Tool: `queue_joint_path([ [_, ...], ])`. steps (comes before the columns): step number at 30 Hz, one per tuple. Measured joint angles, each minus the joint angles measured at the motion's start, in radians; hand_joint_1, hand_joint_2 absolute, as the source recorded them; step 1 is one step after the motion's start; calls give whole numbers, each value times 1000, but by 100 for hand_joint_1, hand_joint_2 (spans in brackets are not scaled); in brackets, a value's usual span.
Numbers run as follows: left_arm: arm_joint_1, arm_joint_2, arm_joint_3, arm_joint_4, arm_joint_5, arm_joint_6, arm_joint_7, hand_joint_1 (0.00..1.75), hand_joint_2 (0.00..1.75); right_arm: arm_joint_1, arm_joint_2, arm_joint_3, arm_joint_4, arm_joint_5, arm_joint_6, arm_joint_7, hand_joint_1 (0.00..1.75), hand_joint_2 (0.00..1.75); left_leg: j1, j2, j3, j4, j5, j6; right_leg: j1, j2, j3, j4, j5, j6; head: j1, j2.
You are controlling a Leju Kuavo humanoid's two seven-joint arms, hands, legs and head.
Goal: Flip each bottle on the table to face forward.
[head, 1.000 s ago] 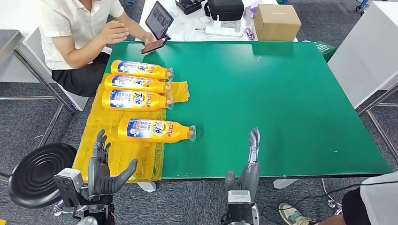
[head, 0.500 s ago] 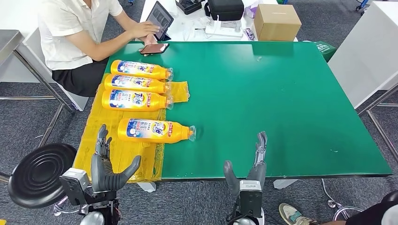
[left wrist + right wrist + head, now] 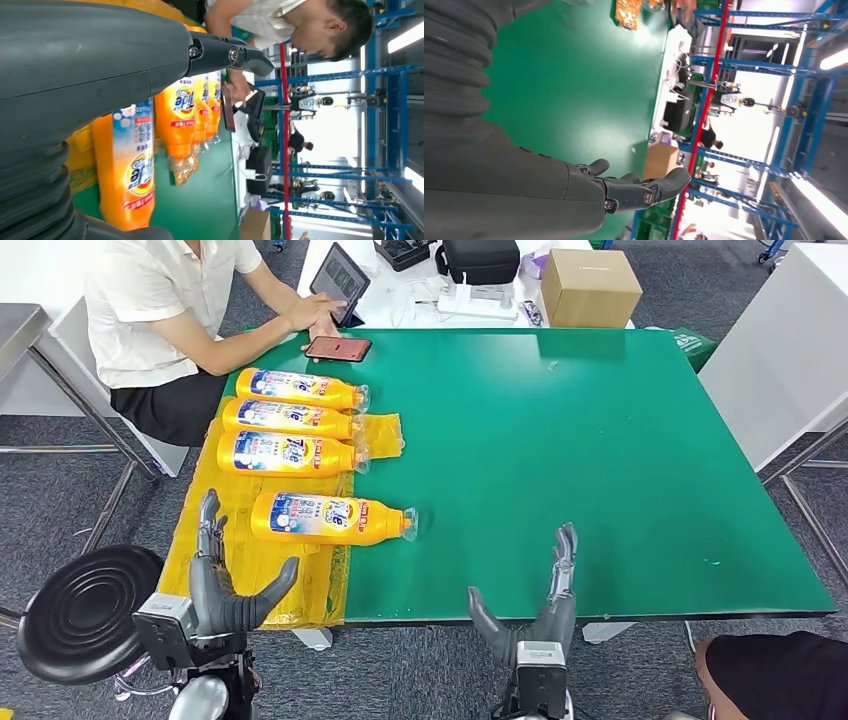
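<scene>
Lying crosswise, bottles (image 3: 303, 440), caps rightward

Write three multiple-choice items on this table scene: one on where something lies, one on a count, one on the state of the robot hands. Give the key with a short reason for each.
1. Where does the yellow cloth lie?
A. on the left part of the green table
B. at the table's right edge
C. on the cardboard box

2. How many orange bottles lie on the table?
A. two
B. four
C. six

3. What are the robot hands doing?
A. both grip bottles
B. one presses the phone
C. both are open, holding nothing

Key: 1 A, the cloth covers the table's left side under the bottles. 2 B, the nearest bottle plus three in a row behind it. 3 C, the left robot hand and right robot hand hover at the near edge with fingers apart.
</scene>
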Motion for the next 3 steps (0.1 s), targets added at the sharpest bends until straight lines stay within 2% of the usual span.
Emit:
queue_joint_path([
  [3, -9, -2, 1, 7, 1, 6, -1, 0, 175, 14, -5, -1, -22, 13, -2, 0, 0, 175, 0, 0, 0, 0, 0, 0, 0, 0, 0, 0, 0, 0, 0, 0],
])
